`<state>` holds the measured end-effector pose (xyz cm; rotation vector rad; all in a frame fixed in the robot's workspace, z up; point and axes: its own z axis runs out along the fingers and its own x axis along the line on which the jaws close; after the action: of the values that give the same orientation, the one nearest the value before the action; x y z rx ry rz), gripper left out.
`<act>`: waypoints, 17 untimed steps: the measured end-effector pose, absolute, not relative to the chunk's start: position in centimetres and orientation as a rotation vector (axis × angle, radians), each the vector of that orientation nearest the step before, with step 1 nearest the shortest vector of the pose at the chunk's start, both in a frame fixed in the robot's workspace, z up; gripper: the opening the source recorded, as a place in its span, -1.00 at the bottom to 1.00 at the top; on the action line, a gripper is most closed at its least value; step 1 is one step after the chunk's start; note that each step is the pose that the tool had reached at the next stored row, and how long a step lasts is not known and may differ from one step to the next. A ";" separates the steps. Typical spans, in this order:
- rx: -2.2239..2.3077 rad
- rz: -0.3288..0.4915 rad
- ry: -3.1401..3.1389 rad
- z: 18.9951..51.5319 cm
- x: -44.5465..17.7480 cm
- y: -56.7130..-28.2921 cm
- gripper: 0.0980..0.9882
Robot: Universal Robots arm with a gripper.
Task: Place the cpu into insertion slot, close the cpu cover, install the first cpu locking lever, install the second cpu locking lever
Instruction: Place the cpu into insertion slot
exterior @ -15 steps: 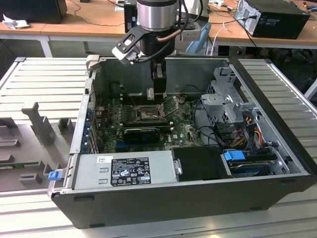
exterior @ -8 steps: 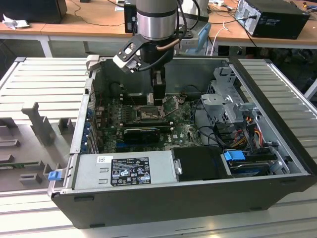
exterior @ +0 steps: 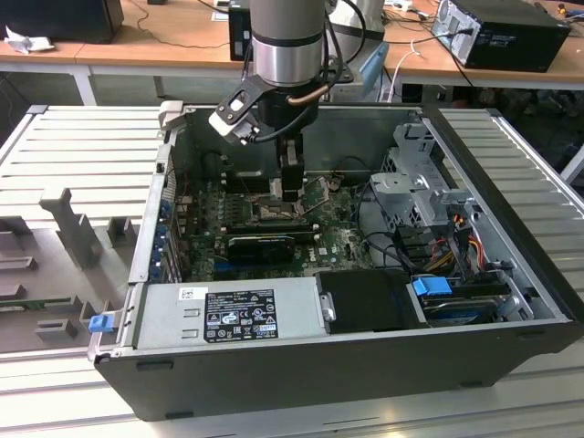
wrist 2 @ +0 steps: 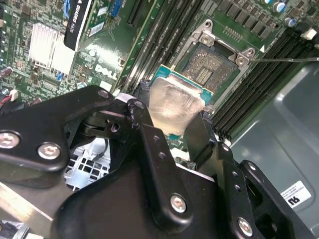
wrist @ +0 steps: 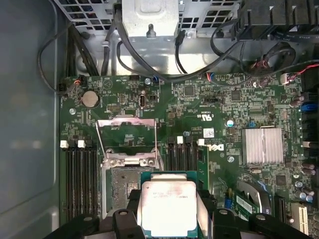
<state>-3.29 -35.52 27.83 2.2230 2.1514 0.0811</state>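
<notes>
My gripper (wrist 2: 172, 113) is shut on the cpu (wrist 2: 175, 104), a flat square chip with a pale silver top and a green rim, clamped by two opposite edges between black fingers (wrist 2: 143, 102). In the first wrist view the cpu (wrist: 167, 206) hangs just beside and partly over the insertion slot (wrist: 121, 183), whose dark pin field is bare. The slot (wrist 2: 208, 69) lies just beyond the chip, which overlaps its near edge. The cpu cover (wrist: 127, 135), a silvery frame, stands swung open on the slot's far side. In the exterior view the gripper (exterior: 290, 192) hangs low inside the computer case over the motherboard.
Black memory slots (wrist: 79, 174) flank the socket on both sides. A ribbed silver heatsink (wrist: 261, 145) sits on the board nearby. The case holds a power supply (exterior: 233, 315), a metal drive cage (exterior: 420, 182) and loose cables (exterior: 456, 237). The case walls (exterior: 155, 210) close in the space.
</notes>
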 end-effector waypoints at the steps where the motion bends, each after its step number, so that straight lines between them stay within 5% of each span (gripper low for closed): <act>1: 2.224 0.079 2.152 27.6 -3.3 -35.5 -0.03; 17: 2.210 0.076 2.170 23.8 -3.5 -32.9 -0.03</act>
<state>-3.53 -32.90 23.83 2.2097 2.1705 0.0761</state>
